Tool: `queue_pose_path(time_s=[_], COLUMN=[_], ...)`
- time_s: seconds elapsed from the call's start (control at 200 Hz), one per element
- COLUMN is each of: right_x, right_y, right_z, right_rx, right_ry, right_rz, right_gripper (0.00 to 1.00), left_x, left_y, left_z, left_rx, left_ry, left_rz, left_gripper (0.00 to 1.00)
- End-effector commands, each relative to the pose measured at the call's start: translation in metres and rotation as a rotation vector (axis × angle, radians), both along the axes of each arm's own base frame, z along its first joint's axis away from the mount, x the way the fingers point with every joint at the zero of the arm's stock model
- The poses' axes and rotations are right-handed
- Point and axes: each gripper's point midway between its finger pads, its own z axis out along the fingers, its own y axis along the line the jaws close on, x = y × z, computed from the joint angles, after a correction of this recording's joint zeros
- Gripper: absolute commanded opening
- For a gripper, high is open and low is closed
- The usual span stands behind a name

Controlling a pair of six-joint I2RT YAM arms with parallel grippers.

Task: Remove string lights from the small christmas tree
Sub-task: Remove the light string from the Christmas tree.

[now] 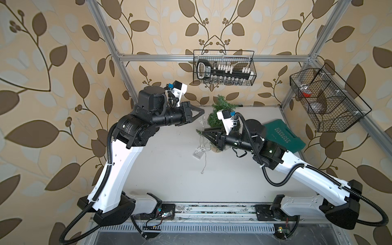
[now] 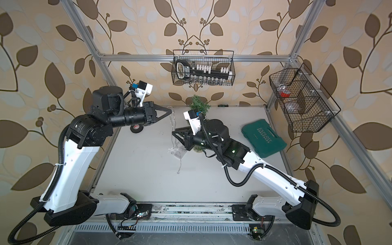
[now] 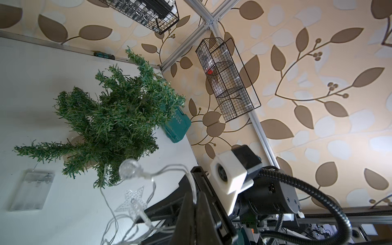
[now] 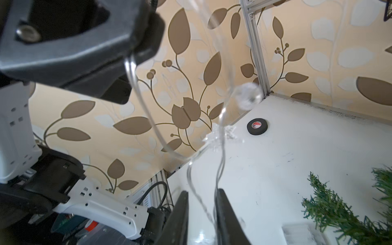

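Note:
The small christmas tree [image 1: 213, 118] [image 2: 198, 103] [image 3: 112, 118] stands at the back middle of the table, partly hidden by my right wrist. The string lights [image 3: 129, 168] [image 4: 247, 96] hang as a thin wire with a clear ball bulb and a star. They run from my left gripper [image 1: 202, 111] [image 2: 170, 110] [image 3: 195, 201], which is shut on the wire left of the tree, down to the clear battery box [image 1: 198, 153] [image 2: 179, 153] [image 3: 31, 191] lying on the table. My right gripper [image 1: 204, 133] [image 2: 174, 133] [image 4: 201, 193] is open, with two loose strands passing between its fingers.
A black tape roll [image 2: 135, 128] [image 4: 257, 126] lies at the back left. A green tool case [image 1: 284, 135] [image 2: 264, 137] sits at the right. Wire baskets hang on the back rail [image 1: 223, 67] and the right rail [image 1: 326, 97].

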Motion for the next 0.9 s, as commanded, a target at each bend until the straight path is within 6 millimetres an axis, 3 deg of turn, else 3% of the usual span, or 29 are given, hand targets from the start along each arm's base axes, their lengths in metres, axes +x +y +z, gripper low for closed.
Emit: queue_pose_path(time_s=[0.0,0.28,0.58,0.895], right_x=[0.01,0.015,0.031,0.018], right_y=[0.003,0.022,0.023,-0.008], right_z=[0.013,0.005,-0.004,0.004], right_rx=[0.036,0.025,-0.01,-0.053], right_ry=[-0.077,-0.08,-0.093,-0.12], right_rz=[-0.04,0.011,-0.057,-0.111], right_gripper=[0.3,0.41,0.46,0.52], left_x=[-0.009,-0.01,-0.01,-0.006], left_y=[0.003,0.004,0.004,0.003], left_z=[0.015,0.018,0.023,0.014], left_rx=[-0.023,-0.031,-0.028,-0.001], left_ry=[-0.031,-0.033,-0.042,-0.03], left_rz=[0.001,0.005,0.0,0.006], left_gripper=[0.0,0.0,0.0,0.0])
